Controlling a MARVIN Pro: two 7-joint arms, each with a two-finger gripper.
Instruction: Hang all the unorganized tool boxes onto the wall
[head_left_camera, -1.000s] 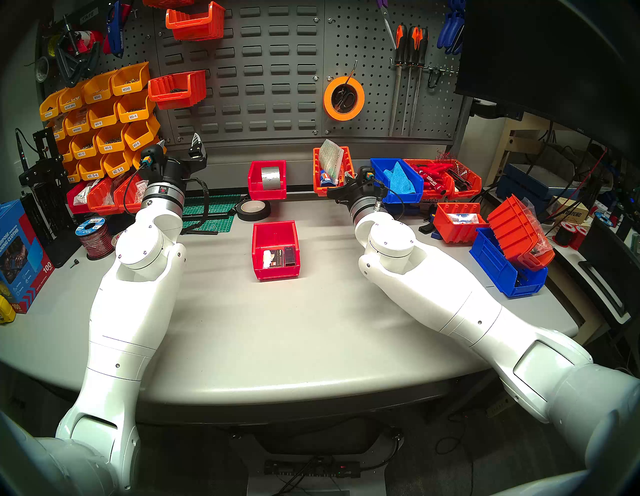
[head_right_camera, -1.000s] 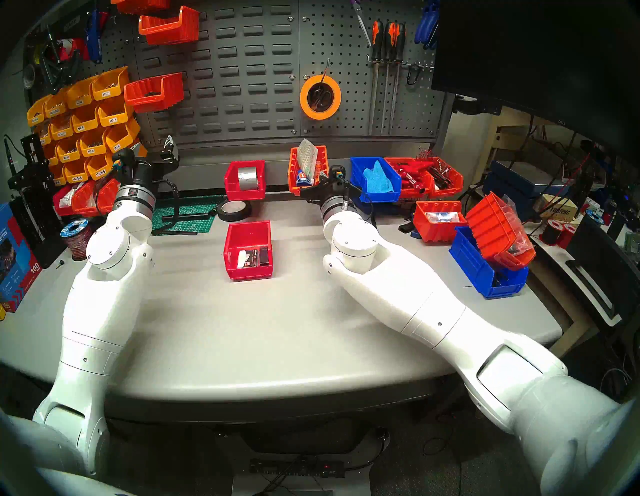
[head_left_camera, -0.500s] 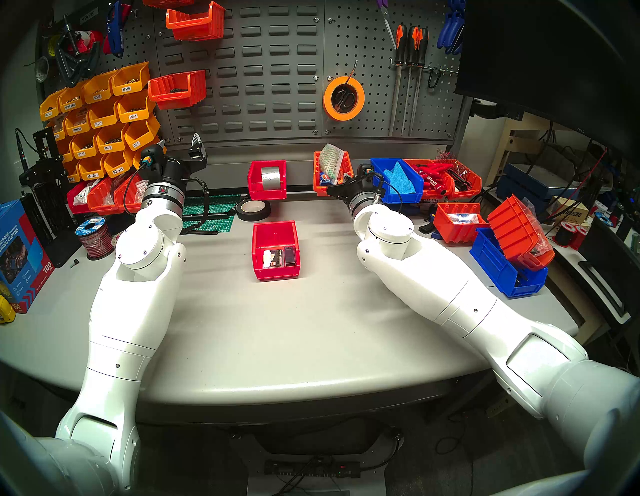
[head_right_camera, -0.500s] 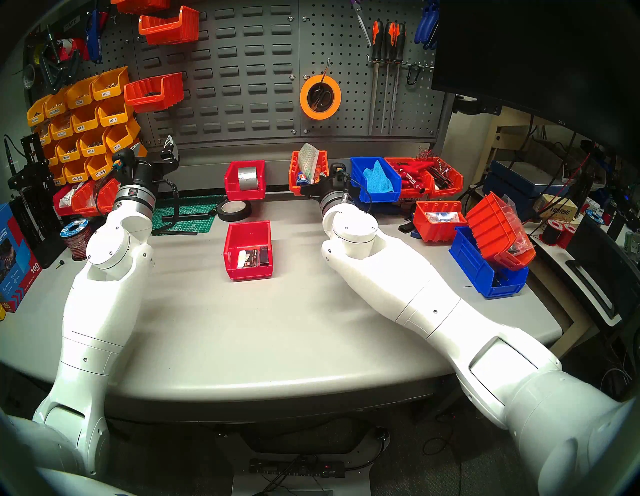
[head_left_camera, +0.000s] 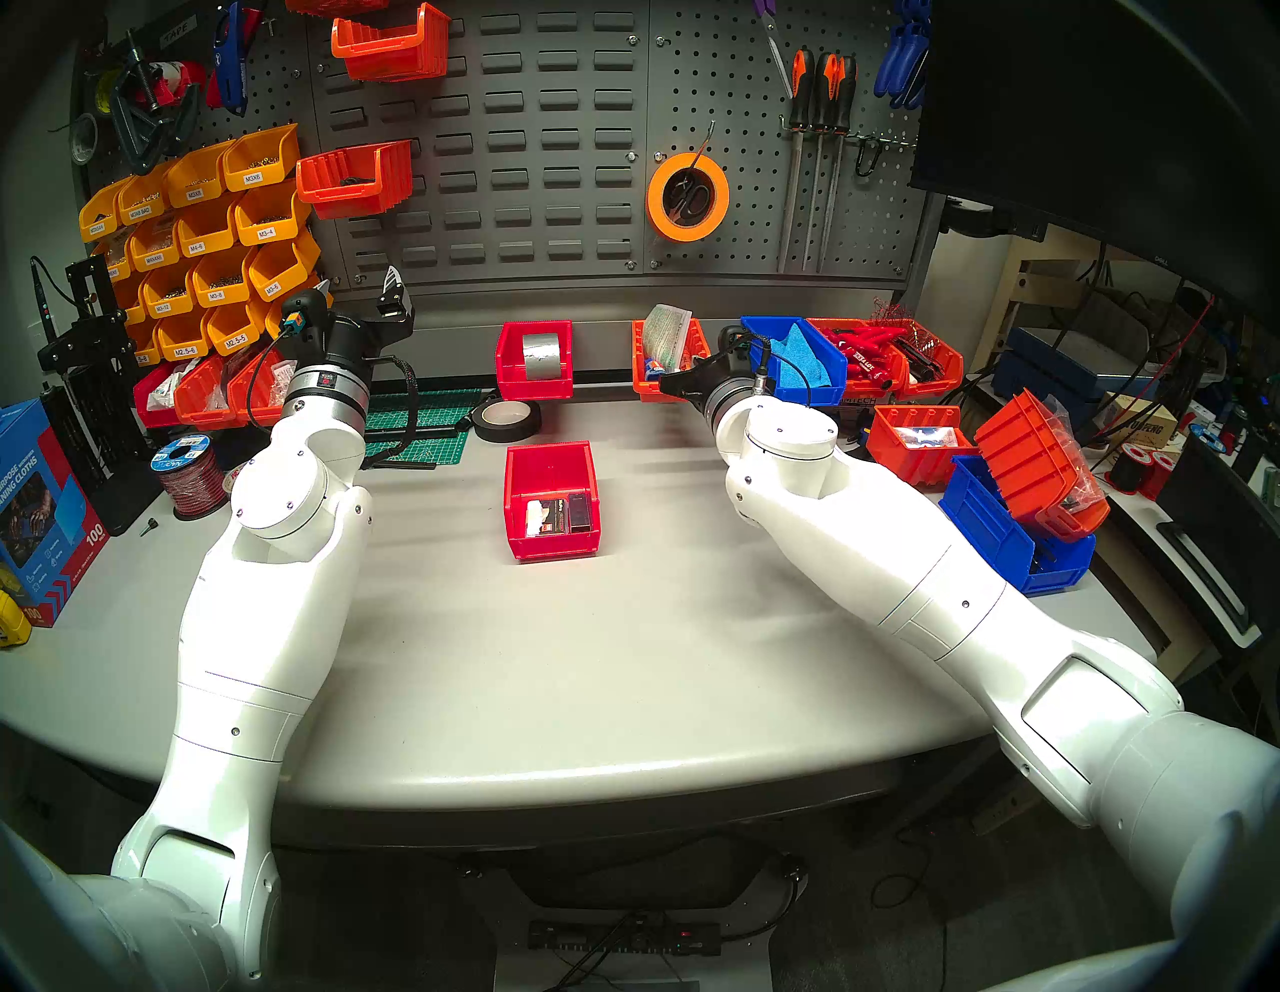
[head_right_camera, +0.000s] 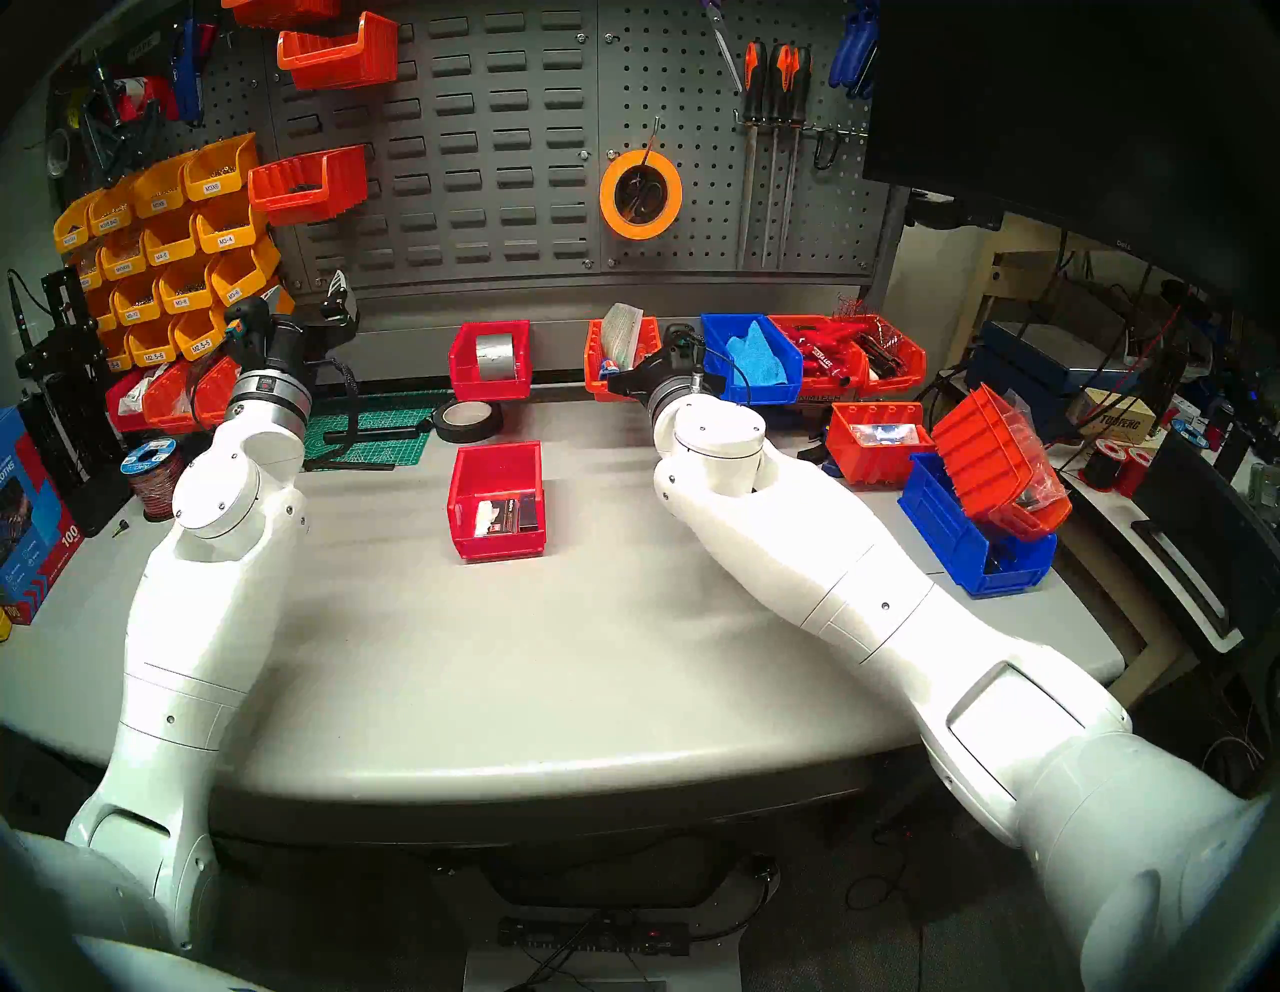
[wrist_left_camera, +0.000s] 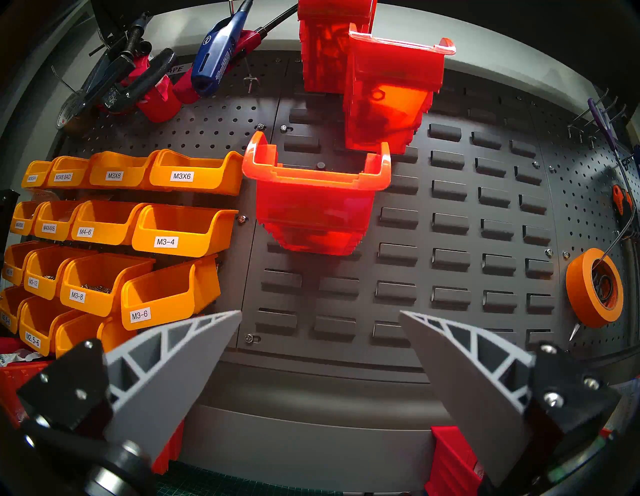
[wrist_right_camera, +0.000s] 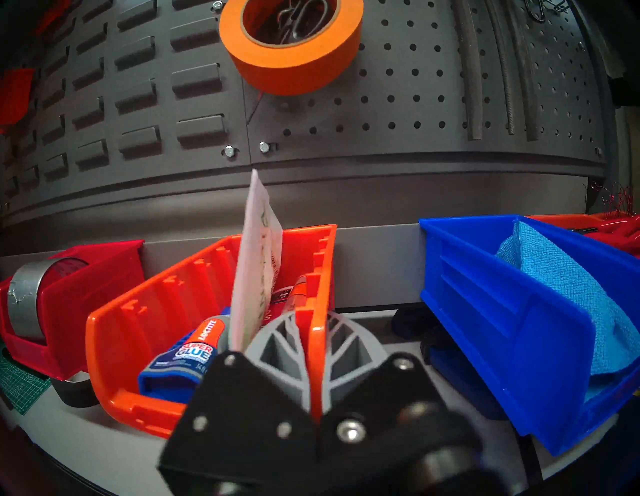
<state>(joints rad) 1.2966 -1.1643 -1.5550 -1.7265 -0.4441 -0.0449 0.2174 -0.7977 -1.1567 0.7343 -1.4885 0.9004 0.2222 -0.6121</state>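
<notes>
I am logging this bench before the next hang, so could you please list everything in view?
orange ribbed bin: one, glue tubes and packet inside, at the wall foot.
red bin with cards: one, mid-table.
red bin with silver tape: one, by the back rail.
wall: dark grey, slotted; three orange bins hung.
yellow bins: many, labelled, on the left.
blue bin with cloth: one.
orange tape roll: one, on the wall.
black tape roll: one, on the table.
left gripper: open, empty.
right gripper: shut on the orange ribbed bin's side wall.
</notes>
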